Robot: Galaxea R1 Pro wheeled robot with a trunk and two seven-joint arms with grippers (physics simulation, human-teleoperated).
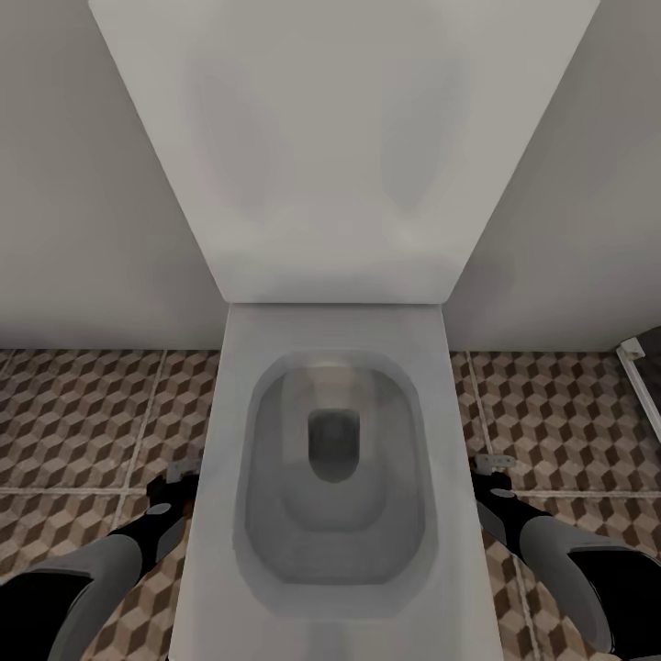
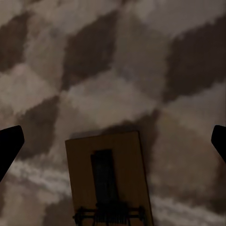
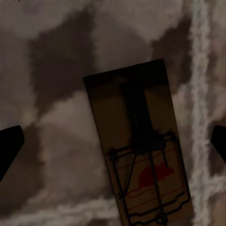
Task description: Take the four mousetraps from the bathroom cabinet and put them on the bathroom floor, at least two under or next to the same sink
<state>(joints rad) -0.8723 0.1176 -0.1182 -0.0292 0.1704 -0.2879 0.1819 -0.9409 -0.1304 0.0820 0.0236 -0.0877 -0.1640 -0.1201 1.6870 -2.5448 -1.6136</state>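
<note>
A: Mousetraps, where are they? Head cam has a white toilet point(image 1: 335, 477), both arms low over the bathroom floor point(image 1: 83, 413).

B: Left wrist: left gripper point(image 2: 113, 146) spread, a mousetrap point(image 2: 109, 181) flat on tile. Right wrist: right gripper point(image 3: 113, 146) spread too, another trap point(image 3: 139, 146) by a grout line.

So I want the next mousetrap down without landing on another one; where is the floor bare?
Bare bathroom floor lies between the wall and the left gripper, and likewise beyond the right gripper. The toilet fills the middle. Under each gripper a mousetrap already lies on the tiles.
</note>
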